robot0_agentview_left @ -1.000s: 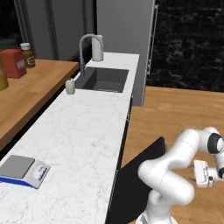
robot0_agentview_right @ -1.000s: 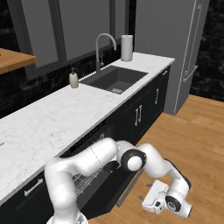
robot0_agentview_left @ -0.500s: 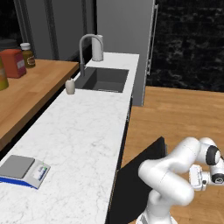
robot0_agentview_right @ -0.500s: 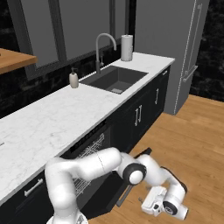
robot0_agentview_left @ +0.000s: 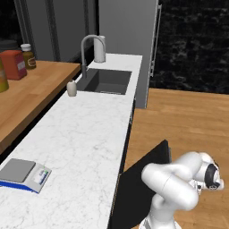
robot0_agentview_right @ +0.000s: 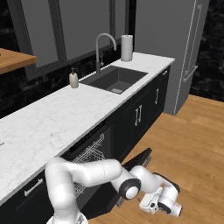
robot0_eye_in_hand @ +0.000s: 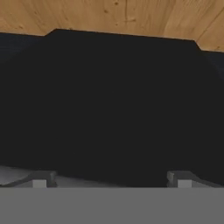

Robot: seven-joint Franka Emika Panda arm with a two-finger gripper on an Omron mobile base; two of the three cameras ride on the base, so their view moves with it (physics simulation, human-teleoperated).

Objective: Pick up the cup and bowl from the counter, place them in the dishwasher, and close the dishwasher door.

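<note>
The long white marble surface (robot0_agentview_left: 85, 134) runs from near to the far sink (robot0_agentview_right: 114, 78), and no cup or bowl can be seen on it. Under it the dishwasher (robot0_agentview_right: 89, 155) stands open, white wire rack showing, its black door (robot0_eye_in_hand: 109, 105) hanging partway down over the wooden floor (robot0_agentview_right: 192, 131). The end effector (robot0_eye_in_hand: 111, 180) sits low beside the door, fingers spread wide and empty. Jars (robot0_agentview_left: 13, 64) on the left wooden shelf carry labels too blurred to read.

dishwasher door (robot0_eye_in_hand: 118, 105) cut by frame edges
</note>
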